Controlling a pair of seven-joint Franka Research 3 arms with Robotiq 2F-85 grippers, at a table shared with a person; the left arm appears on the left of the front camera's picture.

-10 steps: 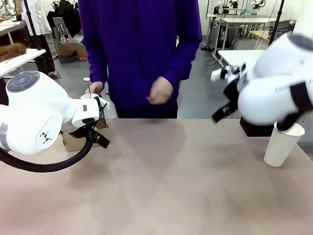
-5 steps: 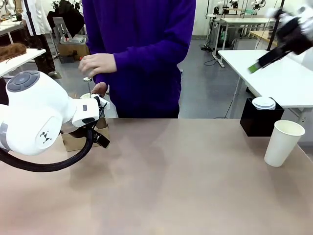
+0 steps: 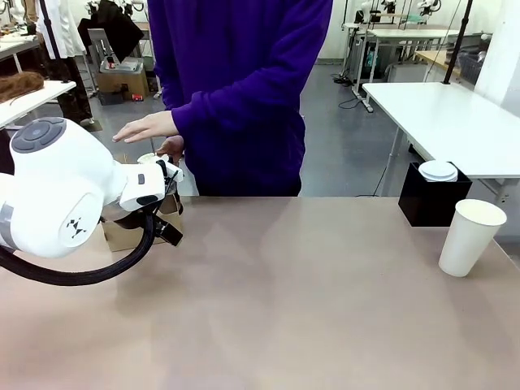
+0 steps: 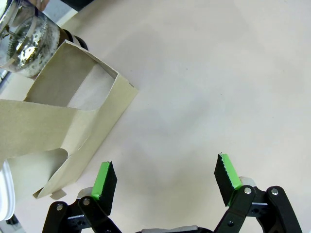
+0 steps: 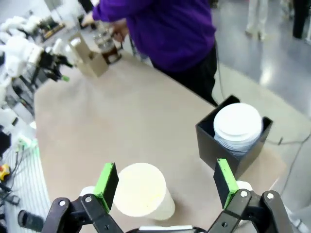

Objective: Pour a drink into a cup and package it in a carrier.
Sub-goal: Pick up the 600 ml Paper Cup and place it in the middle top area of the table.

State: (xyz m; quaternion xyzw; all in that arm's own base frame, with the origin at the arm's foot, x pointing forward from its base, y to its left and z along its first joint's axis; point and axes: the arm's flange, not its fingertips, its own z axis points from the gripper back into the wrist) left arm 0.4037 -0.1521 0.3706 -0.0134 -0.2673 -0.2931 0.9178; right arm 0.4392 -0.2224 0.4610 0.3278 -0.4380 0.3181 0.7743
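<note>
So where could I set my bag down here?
The table is bare across the middle, between the carrier at left and the cup at right. Crowded: the far-left corner, with carrier and jug; black box behind the cup.

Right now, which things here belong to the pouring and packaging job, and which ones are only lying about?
For the job: white cup, cardboard carrier, glass jug, black box, white lids stacked in it.
Lying about: white table behind.
</note>
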